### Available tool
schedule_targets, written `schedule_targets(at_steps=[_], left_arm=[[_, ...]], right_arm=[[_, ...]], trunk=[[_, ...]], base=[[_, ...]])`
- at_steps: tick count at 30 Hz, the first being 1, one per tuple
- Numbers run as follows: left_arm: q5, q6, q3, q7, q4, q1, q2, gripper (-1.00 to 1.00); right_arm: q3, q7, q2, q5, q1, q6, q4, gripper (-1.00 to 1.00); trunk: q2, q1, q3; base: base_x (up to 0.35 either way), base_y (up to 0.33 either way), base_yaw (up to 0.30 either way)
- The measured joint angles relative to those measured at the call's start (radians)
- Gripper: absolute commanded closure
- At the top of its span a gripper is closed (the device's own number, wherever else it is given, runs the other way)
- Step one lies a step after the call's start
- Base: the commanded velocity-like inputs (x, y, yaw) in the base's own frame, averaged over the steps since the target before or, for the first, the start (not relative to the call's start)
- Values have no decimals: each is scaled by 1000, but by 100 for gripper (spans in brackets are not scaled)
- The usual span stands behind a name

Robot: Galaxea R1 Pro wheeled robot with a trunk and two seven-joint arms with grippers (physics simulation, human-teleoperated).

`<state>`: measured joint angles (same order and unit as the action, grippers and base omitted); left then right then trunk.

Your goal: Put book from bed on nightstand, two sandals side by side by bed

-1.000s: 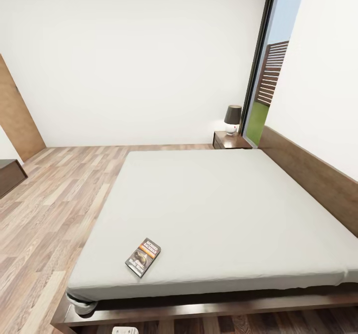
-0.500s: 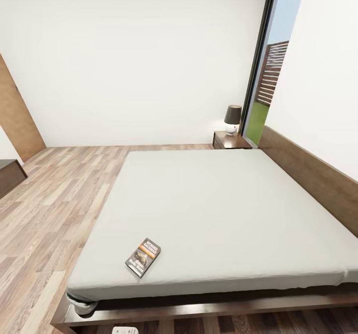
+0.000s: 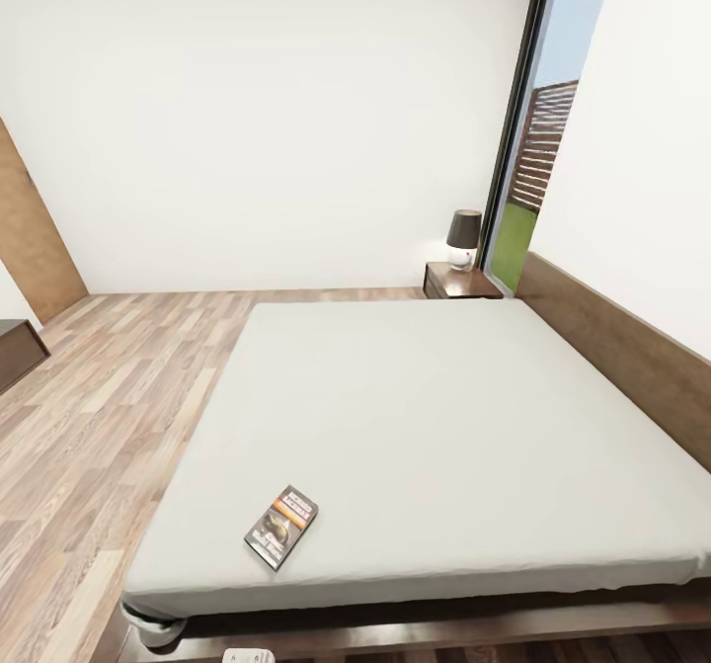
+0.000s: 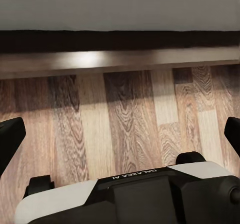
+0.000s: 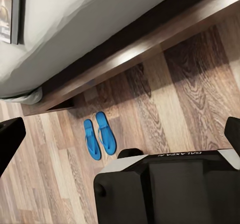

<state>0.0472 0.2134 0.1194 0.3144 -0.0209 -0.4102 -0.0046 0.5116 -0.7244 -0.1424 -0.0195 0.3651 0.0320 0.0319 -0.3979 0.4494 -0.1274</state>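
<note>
Book [image 3: 281, 527]: not yet moved, lies on bed [image 3: 444, 416]
Sandals [image 5: 99, 135]: paired on floor beside bed
Nightstand [image 3: 460, 281]: holds no book
Left gripper [image 4: 120, 134]: spread wide, empty
Right gripper [image 5: 120, 134]: spread wide, empty

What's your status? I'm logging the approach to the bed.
Both grippers open, empty, over floor. Book flat on the bed, near its foot corner. Sandals paired on floor beside the bed frame. Nothing blocking.

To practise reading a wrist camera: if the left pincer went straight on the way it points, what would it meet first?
Probably the wood-plank floor between its open fingers, just short of the bed frame; depth is hard to judge.
</note>
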Motion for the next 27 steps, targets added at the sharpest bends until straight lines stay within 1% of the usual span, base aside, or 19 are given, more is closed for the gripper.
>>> schedule_targets(at_steps=[14, 22, 27], left_arm=[[0, -2, 0, 0, 0, 0, 0, -100], [0, -1, 0, 0, 0, 0, 0, -100], [0, -1, 0, 0, 0, 0, 0, -100]], right_arm=[[0, 0, 1, 0, 0, 0, 0, -100], [0, 0, 1, 0, 0, 0, 0, -100], [0, 0, 1, 0, 0, 0, 0, -100]], trunk=[[0, 0, 0], [0, 0, 0], [0, 0, 0]], base=[[5, 0, 0], [232, 0, 0], [79, 0, 0]])
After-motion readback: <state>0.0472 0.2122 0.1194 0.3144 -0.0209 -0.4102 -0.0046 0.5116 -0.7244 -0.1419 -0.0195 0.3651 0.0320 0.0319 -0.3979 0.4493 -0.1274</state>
